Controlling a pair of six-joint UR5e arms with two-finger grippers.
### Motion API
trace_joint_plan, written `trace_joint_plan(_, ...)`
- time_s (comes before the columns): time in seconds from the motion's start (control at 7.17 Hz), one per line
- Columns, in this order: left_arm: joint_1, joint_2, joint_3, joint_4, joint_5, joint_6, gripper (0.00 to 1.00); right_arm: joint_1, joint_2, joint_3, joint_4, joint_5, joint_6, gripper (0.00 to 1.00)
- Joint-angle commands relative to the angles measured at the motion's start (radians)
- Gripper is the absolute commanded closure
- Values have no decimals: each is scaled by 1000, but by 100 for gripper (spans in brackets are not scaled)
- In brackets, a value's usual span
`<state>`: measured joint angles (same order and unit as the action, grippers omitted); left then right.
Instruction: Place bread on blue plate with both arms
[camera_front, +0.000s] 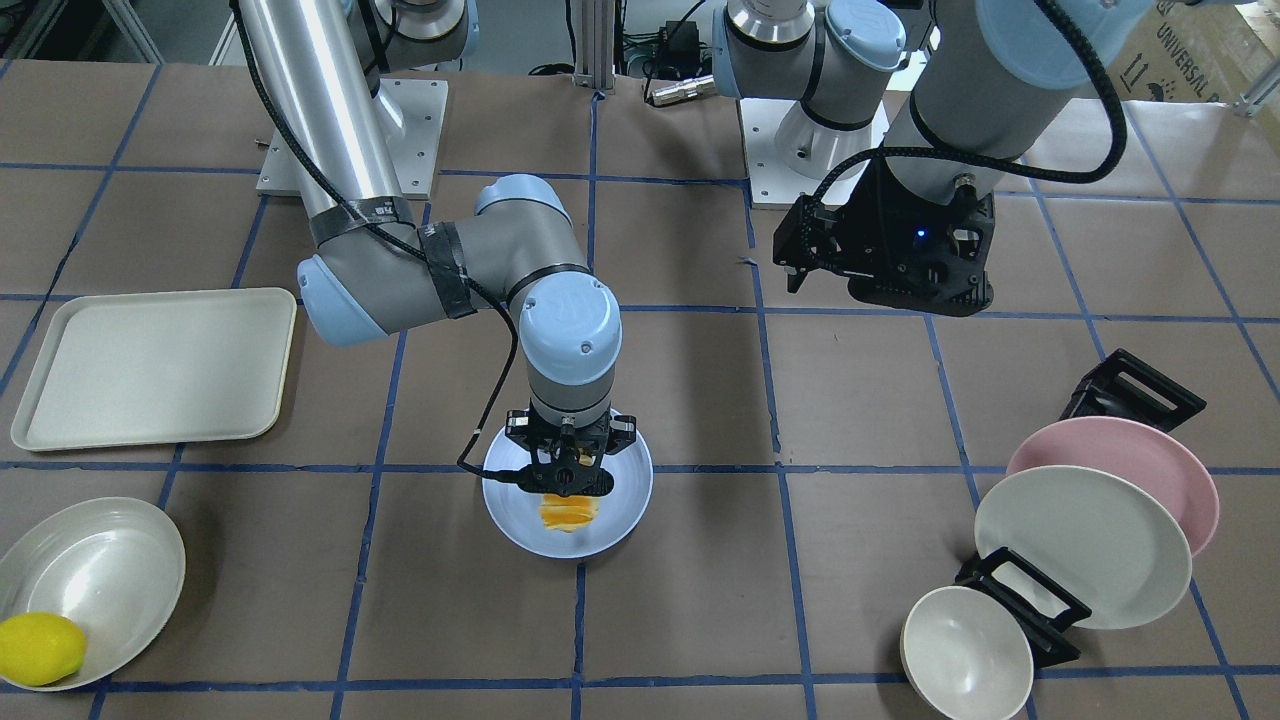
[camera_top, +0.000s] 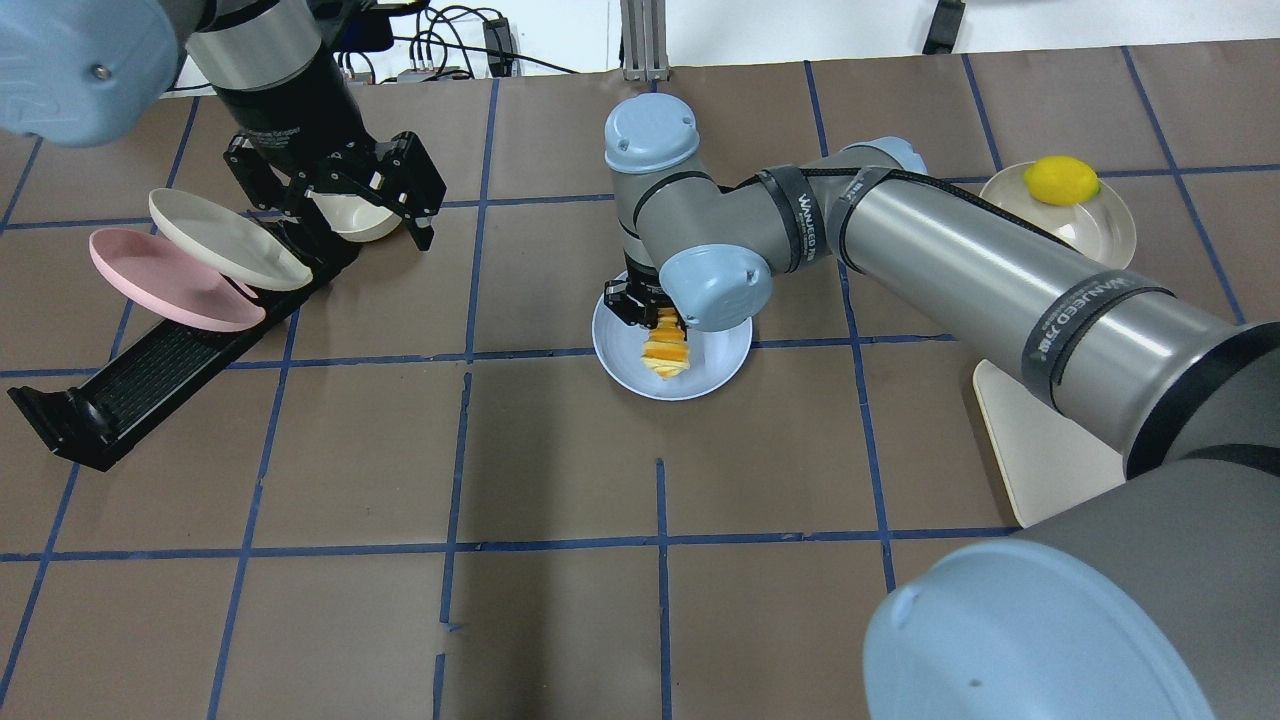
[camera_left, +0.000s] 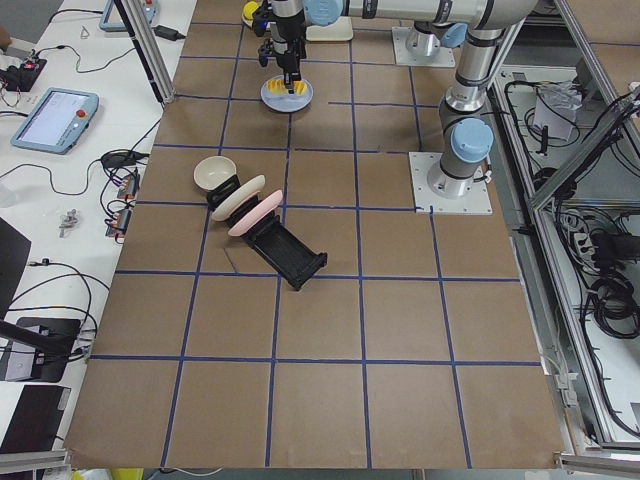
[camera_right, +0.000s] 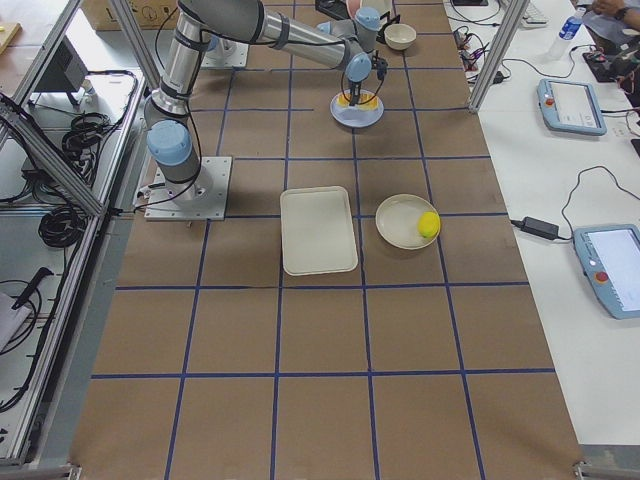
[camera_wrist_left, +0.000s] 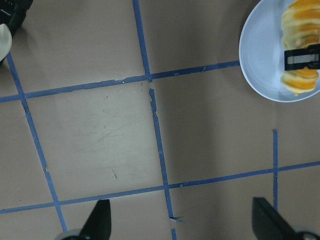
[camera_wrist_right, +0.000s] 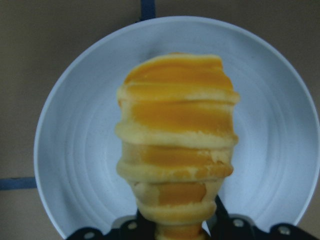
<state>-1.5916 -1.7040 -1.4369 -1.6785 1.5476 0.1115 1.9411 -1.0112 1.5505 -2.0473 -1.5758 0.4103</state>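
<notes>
The bread (camera_wrist_right: 177, 135), a ridged orange-and-cream loaf, is over the middle of the blue plate (camera_wrist_right: 75, 150). My right gripper (camera_wrist_right: 177, 225) is opening at the loaf's near end, one finger on each side. In the front-facing view the right gripper (camera_front: 568, 485) stands straight down over the plate (camera_front: 625, 500), with the bread (camera_front: 567, 513) under it. I cannot tell whether the bread rests on the plate. My left gripper (camera_top: 335, 200) is open and empty, high above the table near the dish rack. Its wrist view shows the plate (camera_wrist_left: 260, 55) and bread (camera_wrist_left: 300, 20) far off.
A black dish rack (camera_top: 150, 370) holds a pink plate (camera_front: 1120, 470) and a cream plate (camera_front: 1080, 545), with a small bowl (camera_front: 965, 650) at its end. A cream tray (camera_front: 150, 365) and a bowl (camera_front: 110, 560) with a lemon (camera_front: 40, 648) are on the robot's right side.
</notes>
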Motion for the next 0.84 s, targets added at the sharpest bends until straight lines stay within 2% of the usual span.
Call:
trace_joint_plan(0.0, -1, -2, -10, 36, 9, -4, 0, 1, 0, 2, -2, -7, 1, 0)
trace_joint_plan(0.42, -1, -6, -10, 54, 12, -81, 0, -1, -4, 0, -8, -10, -7, 0)
trace_joint_plan(0.7, -1, 10, -8, 53, 14, -122, 0, -37, -61, -26, 1, -3, -19, 0)
